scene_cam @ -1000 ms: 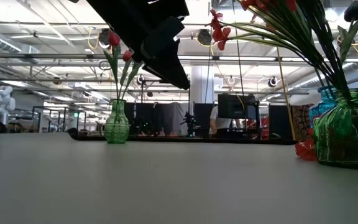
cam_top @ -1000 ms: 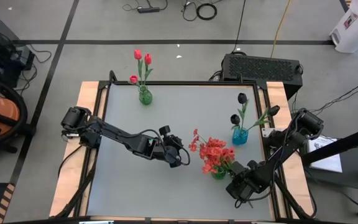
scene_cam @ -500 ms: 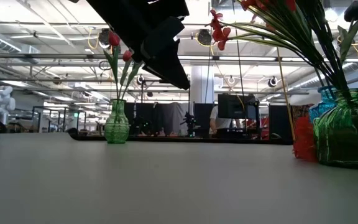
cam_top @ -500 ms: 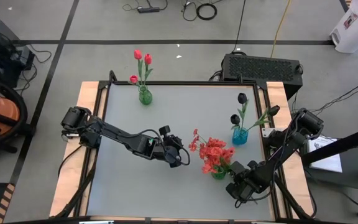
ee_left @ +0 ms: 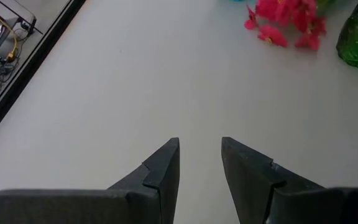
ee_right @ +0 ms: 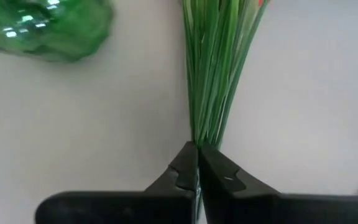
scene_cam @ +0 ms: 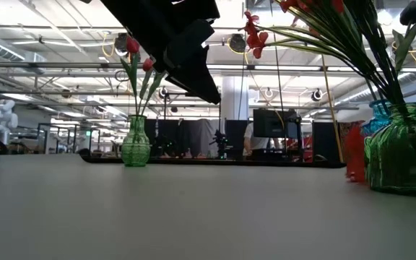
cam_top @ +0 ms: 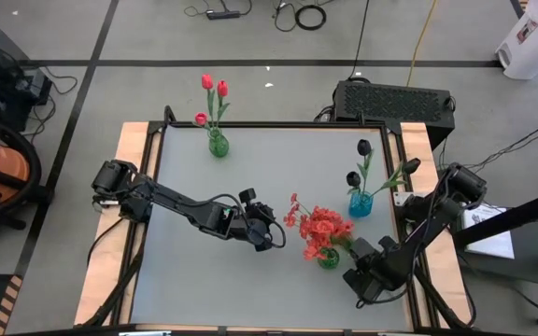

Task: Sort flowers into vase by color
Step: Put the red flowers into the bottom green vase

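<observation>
A separate bunch of small red blossoms on thin green stems was the flower in hand. Its stem ends were pinched between the pressed-together fingers of the right gripper, and the blossoms spread out ahead of that gripper, over and beside the squat dark-green glass vase that stood just in front of it. In the right wrist view that green vase lay off to one side of the stems rather than around them, so the bunch seemed gripped but not yet seated in the vase.

Beyond the right gripper, toward the far side of the grey table, three black tulip buds on green stems already stood in a small blue glass vase. Farther off, near the far left corner, the red-pink tulip buds stood in a slim green glass vase. Those two colours looked sorted.

The left gripper waited over bare table with its fingers spread and nothing between them, the red blossoms ahead of it and apart from it.

By my reading, only the held red bunch remained: its stems needed to go down into the dark-green vase, beside the red bunch already there, and be released.
</observation>
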### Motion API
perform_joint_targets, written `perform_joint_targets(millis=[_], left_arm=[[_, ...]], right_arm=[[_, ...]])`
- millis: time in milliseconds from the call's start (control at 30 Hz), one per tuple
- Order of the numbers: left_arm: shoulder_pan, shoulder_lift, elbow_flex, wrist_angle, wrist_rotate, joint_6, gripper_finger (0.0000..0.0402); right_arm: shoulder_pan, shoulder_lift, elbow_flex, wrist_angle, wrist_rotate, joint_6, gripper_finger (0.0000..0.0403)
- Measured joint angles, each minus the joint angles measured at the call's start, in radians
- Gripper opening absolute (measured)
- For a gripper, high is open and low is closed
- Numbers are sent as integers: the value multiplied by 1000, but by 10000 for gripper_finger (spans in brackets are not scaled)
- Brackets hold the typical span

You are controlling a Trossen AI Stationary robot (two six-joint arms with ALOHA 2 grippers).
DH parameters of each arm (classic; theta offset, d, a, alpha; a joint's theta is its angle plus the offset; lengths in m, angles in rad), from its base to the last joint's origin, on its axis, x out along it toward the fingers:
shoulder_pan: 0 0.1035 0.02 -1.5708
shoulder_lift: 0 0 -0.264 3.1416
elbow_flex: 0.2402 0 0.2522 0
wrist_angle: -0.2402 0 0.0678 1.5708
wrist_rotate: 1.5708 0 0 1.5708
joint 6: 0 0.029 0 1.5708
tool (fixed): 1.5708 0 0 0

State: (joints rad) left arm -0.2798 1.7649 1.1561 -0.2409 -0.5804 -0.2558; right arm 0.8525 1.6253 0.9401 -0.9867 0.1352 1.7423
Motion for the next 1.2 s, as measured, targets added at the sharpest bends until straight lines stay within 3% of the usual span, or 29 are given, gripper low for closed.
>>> perform_joint_targets(millis=[500, 867, 1000, 1200], left_arm=[[0, 0, 0, 0, 0, -2, 128], [0, 0, 0, 0, 0, -2, 128], [0, 0, 0, 0, 0, -2, 128], [0, 0, 0, 1, 0, -5, 128]], right_arm=[[167, -1, 275, -482, 22, 240, 0], [362, -2, 373, -558, 145, 419, 0], [428, -2, 373, -564, 260, 477, 0], [498, -2, 373, -571, 546, 516, 0]])
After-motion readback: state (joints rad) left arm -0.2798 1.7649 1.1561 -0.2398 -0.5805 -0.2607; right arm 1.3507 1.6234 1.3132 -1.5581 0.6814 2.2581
